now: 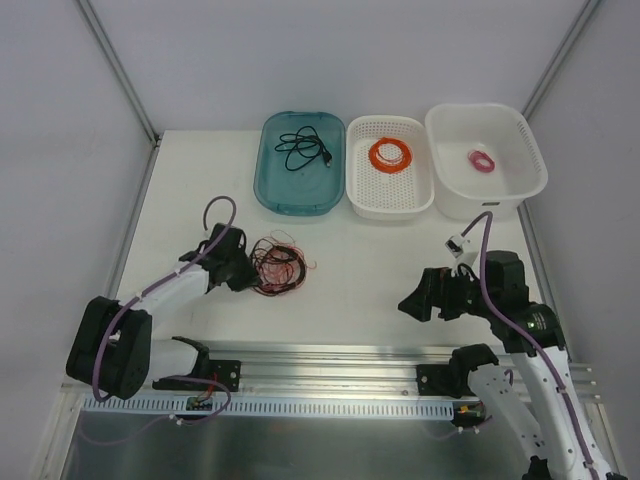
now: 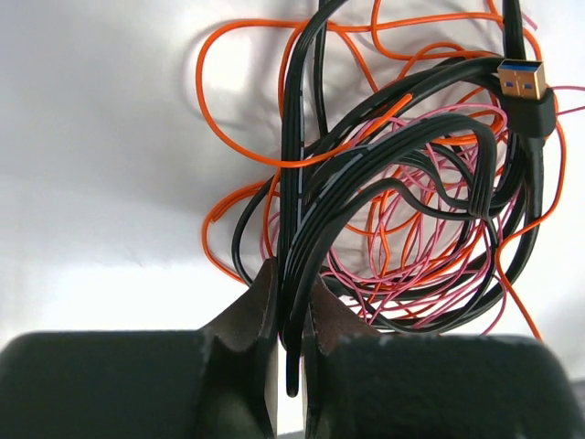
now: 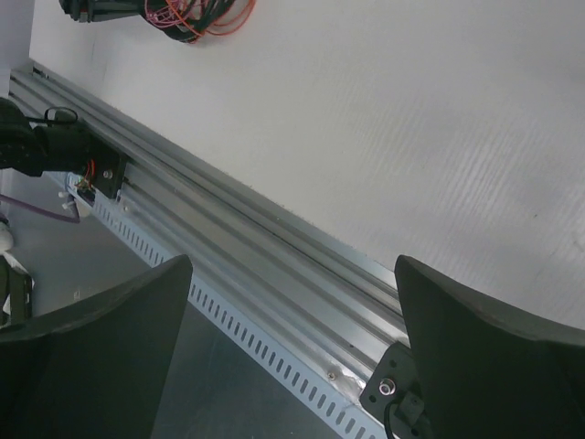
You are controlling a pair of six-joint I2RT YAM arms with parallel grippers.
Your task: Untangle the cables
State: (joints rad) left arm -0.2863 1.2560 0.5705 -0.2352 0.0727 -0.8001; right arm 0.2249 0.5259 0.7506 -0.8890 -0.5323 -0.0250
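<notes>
The cables [image 1: 278, 265] lie in a messy clump on the white table, left of centre: thin orange wire [image 2: 239, 137], thin pink wire [image 2: 430, 265] and a thicker black cord [image 2: 315, 206] with a USB plug [image 2: 524, 82]. My left gripper [image 1: 243, 270] is at the clump's left edge, shut on a bundle of black cord strands [image 2: 292, 302]. My right gripper [image 1: 418, 300] is open and empty, well to the right near the table's front edge; the clump shows far off in the right wrist view [image 3: 196, 18].
At the back stand a teal tray [image 1: 270, 180] holding a black cable [image 1: 305, 148], a white perforated basket [image 1: 360, 195] with a neat orange coil [image 1: 390, 155], and a white bin [image 1: 525, 185] with a small pink coil [image 1: 482, 161]. A metal rail [image 1: 330, 355] runs along the front edge.
</notes>
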